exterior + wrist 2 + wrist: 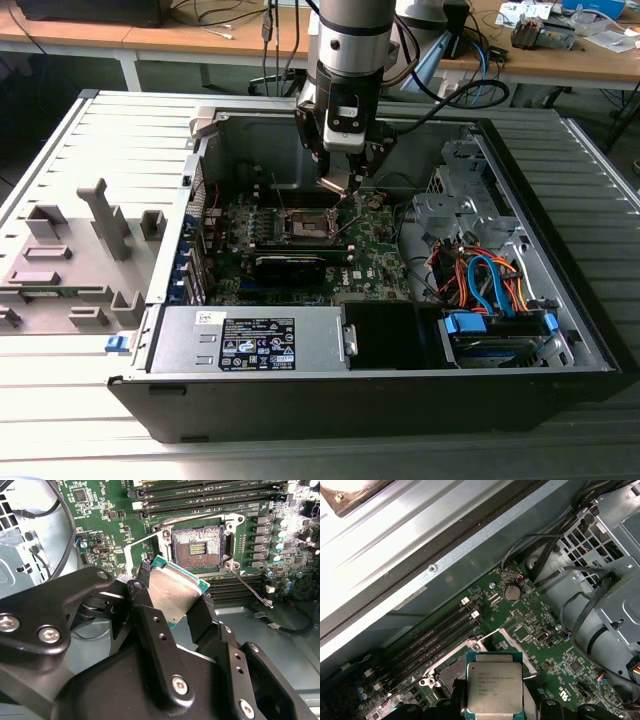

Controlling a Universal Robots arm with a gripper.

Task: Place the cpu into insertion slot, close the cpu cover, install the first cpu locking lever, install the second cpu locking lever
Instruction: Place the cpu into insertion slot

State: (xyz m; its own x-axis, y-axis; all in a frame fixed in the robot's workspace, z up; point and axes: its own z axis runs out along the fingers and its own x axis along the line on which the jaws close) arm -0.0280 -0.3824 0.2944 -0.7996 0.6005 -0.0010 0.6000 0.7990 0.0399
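My gripper [338, 182] hangs inside the open computer case, shut on the cpu [175, 592], a small square chip with a silvery top and green edge. The black fingers [145, 615] clamp two opposite sides of the chip, which is tilted. The insertion slot [197, 547] lies just beyond and below the chip, bare, its dark pin field exposed on the green board. In the first wrist view the cpu [494, 687] covers part of the insertion slot [451, 672]. The cpu cover [487, 634] stands swung open at the socket's edge. A thin wire locking lever [250, 587] sticks out beside the socket.
A long black card [290, 264] lies on the board just in front of the socket. Memory slots [210, 487] run beside it. A drive cage with orange and blue cables [480, 280] fills the exterior view's right. The power supply [250, 340] sits at the front.
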